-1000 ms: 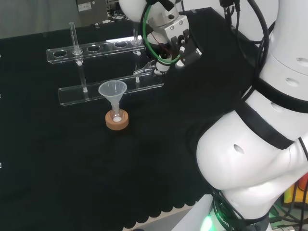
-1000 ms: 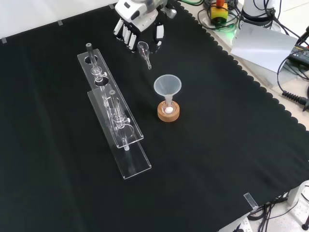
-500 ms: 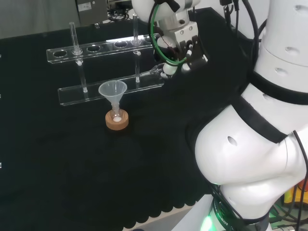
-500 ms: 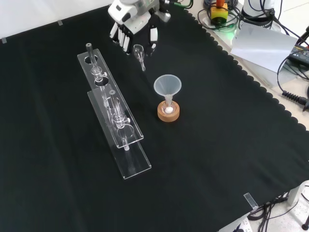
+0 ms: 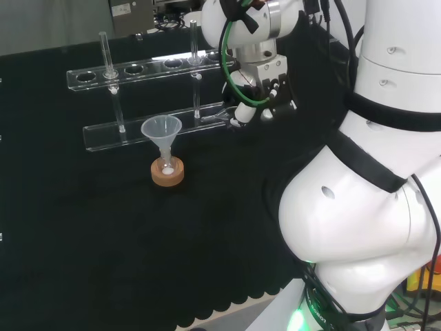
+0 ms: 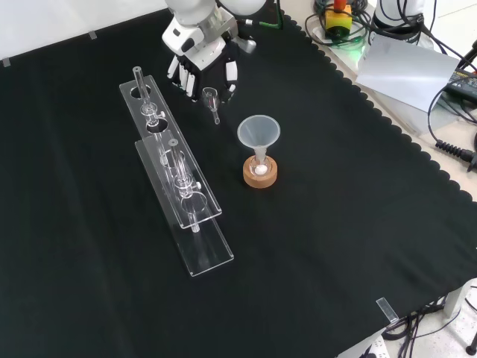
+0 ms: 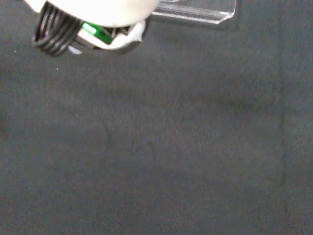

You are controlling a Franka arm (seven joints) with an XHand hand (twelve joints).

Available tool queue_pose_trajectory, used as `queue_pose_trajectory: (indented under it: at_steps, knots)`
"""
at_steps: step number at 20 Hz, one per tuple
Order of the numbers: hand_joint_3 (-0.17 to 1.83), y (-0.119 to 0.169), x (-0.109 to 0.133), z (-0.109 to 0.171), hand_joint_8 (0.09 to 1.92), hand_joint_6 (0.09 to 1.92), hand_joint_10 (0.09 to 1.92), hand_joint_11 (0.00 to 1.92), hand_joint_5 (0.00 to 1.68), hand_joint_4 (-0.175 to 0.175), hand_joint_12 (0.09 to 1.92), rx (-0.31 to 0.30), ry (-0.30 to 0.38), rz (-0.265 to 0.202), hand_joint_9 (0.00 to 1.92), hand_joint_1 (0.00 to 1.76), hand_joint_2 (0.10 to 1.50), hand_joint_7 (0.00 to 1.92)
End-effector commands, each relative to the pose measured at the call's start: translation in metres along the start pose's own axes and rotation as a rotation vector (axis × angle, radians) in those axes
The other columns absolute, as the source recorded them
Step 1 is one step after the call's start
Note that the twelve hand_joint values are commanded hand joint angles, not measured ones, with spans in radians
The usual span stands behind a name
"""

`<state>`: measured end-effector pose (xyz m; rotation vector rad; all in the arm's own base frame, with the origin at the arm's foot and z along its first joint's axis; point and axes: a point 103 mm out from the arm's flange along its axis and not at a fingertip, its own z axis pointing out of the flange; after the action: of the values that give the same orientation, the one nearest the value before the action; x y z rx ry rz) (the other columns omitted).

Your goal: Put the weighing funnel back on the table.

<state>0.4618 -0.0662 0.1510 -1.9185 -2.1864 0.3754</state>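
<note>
Black cloth covers the worktop. Our robot hand pinches the weighing funnel in its fingertips, low down near the rack. We cannot tell if the stem touches the cloth. We think the hand should go down slowly, lay the piece flat, let go, then lift straight up. The front view shows a gap beside the rack. In the head view the piece looks right against the rack's end.

No legible text or signs
</note>
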Motion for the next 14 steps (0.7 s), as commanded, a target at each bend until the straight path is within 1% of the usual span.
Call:
queue_pose_trajectory:
  at_steps: [1, 6, 14]
  knots:
    - [0.84, 0.007, -0.005, 0.028, 0.71, 1.04, 0.53, 0.48, 1.11, 0.175, 1.29, 0.002, 0.056, 0.005, 1.05, 1.08, 0.64, 0.89]
    - [0.84, 0.011, -0.006, 0.039, 0.71, 1.05, 0.53, 0.48, 1.11, 0.175, 1.29, 0.01, 0.073, -0.003, 1.04, 1.08, 0.64, 0.89]
    - [0.84, 0.017, -0.005, 0.049, 0.72, 1.05, 0.53, 0.48, 1.11, 0.175, 1.29, 0.01, 0.058, -0.01, 1.03, 1.08, 0.65, 0.89]
